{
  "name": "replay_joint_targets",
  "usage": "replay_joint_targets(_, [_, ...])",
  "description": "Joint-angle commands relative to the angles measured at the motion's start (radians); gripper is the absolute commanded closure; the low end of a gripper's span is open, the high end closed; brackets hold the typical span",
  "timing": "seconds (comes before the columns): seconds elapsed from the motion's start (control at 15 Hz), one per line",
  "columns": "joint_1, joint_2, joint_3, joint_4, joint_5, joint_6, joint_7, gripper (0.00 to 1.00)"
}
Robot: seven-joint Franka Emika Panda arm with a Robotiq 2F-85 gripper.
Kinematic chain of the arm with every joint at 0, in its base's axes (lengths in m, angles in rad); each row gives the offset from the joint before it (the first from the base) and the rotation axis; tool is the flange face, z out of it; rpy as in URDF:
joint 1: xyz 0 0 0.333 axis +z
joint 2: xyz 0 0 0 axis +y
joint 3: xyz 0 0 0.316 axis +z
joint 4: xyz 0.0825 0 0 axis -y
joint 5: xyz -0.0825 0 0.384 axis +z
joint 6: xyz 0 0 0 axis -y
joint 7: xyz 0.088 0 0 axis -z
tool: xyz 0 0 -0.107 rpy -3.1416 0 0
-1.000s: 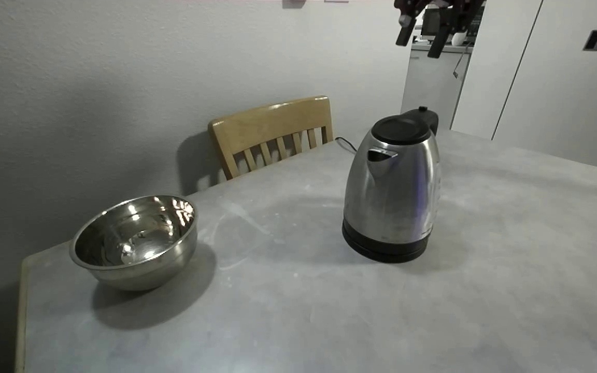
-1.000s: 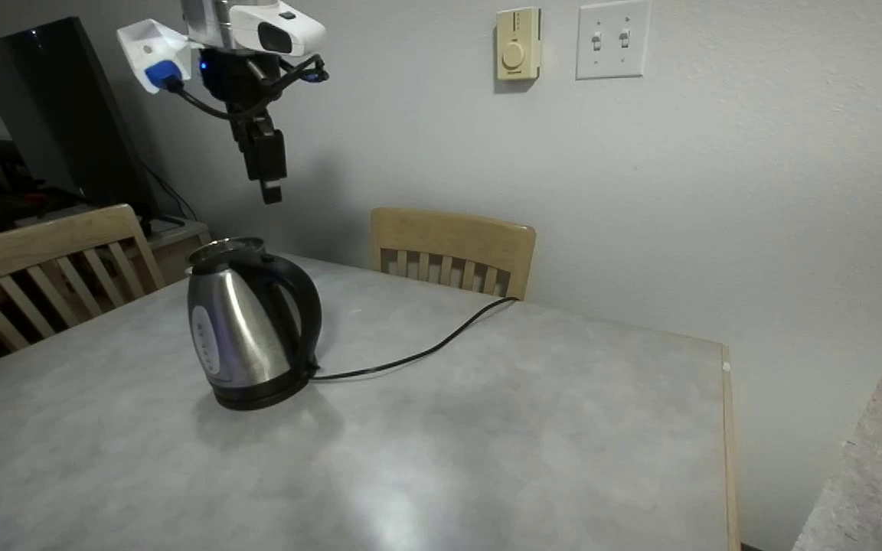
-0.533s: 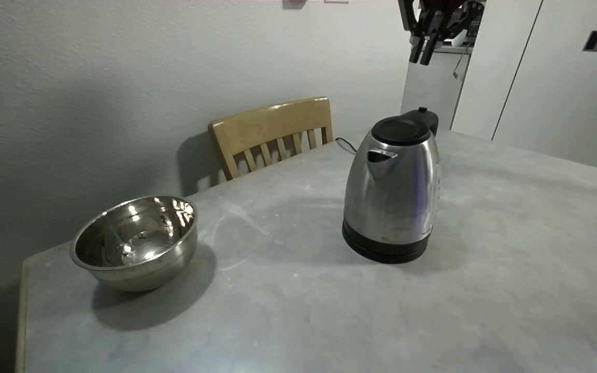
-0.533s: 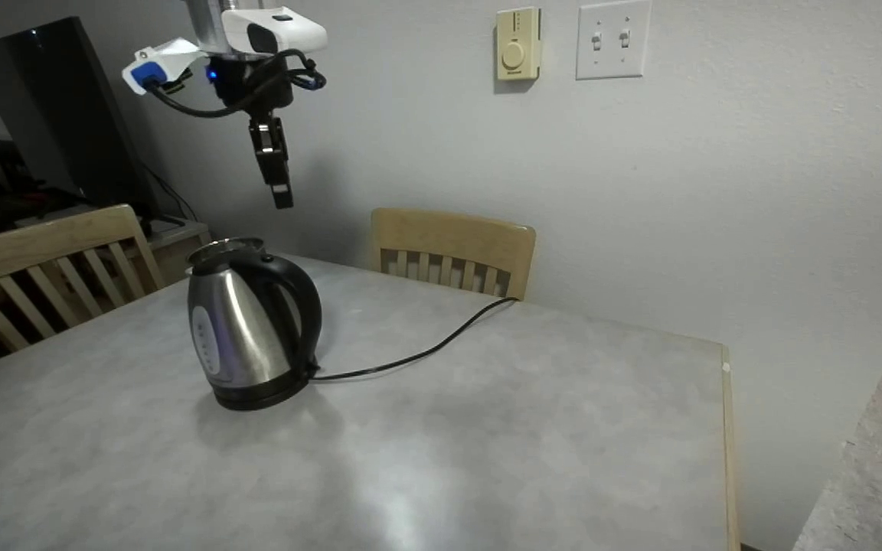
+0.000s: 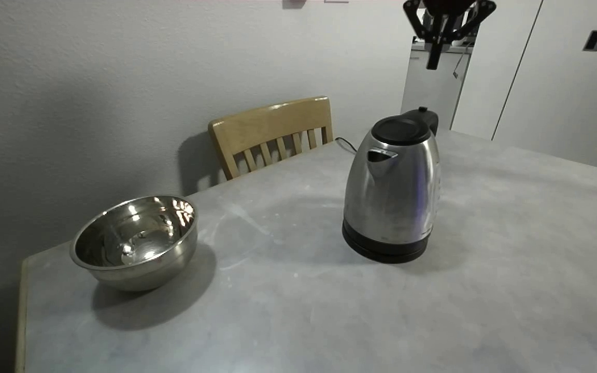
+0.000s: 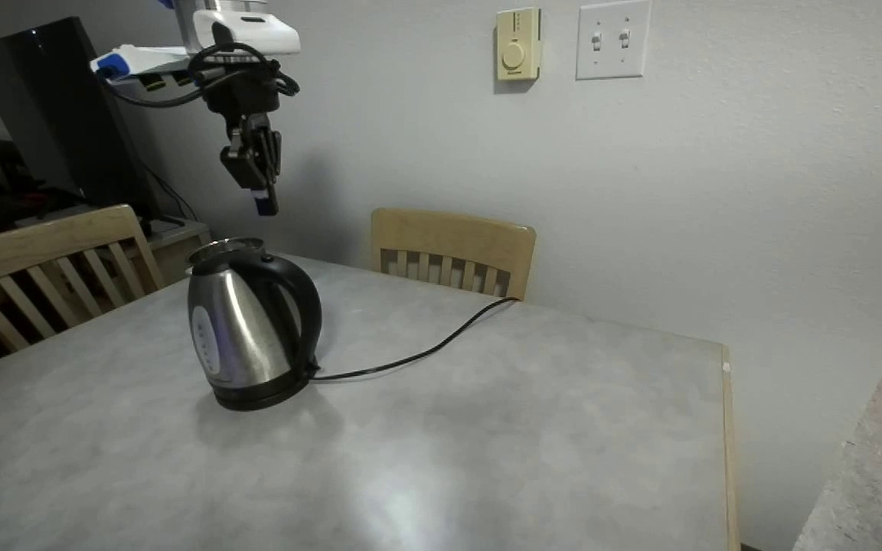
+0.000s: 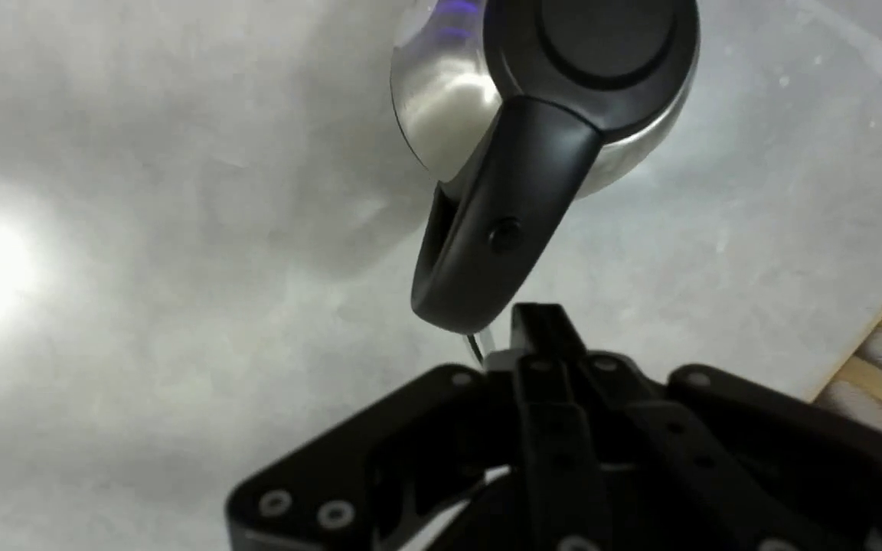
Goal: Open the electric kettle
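The electric kettle [image 5: 389, 202] stands upright on the table in both exterior views, brushed steel with a black base. Its black lid [image 7: 609, 46] lies flat and closed in the wrist view. The black handle [image 7: 514, 184] points toward my gripper and carries a small round button [image 7: 504, 233] on its top. My gripper [image 7: 539, 310] is shut, its fingertips together with nothing between them. In an exterior view the gripper [image 6: 266, 205] hangs above the handle side of the kettle [image 6: 246, 337], apart from it. The underside of the handle is hidden from the wrist camera.
A shiny steel bowl [image 5: 138, 243] sits near the table edge on the spout side. A black cord [image 6: 426, 353] runs from the kettle base over the table edge. Wooden chairs [image 6: 452, 245] stand along the table, close to the wall.
The gripper's fingers have come together from a wide gap. The gripper has turned about its own axis and sunk a little. The kettle and bowl have stayed in place.
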Motion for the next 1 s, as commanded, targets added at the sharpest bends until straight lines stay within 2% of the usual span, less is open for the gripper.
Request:
replay_joint_targets(0.0, [-0.004, 0.020, -0.004, 0.035, 0.009, -0.092, 0.106, 1.00])
replay_joint_targets(0.2, [-0.011, 0.035, 0.000, 0.047, 0.042, -0.137, 0.136, 1.00])
replay_joint_targets(0.47, [-0.016, 0.070, 0.002, 0.062, 0.078, -0.141, 0.121, 1.00])
replay_joint_targets(0.93, [-0.010, 0.146, 0.001, 0.113, 0.070, -0.158, 0.113, 1.00])
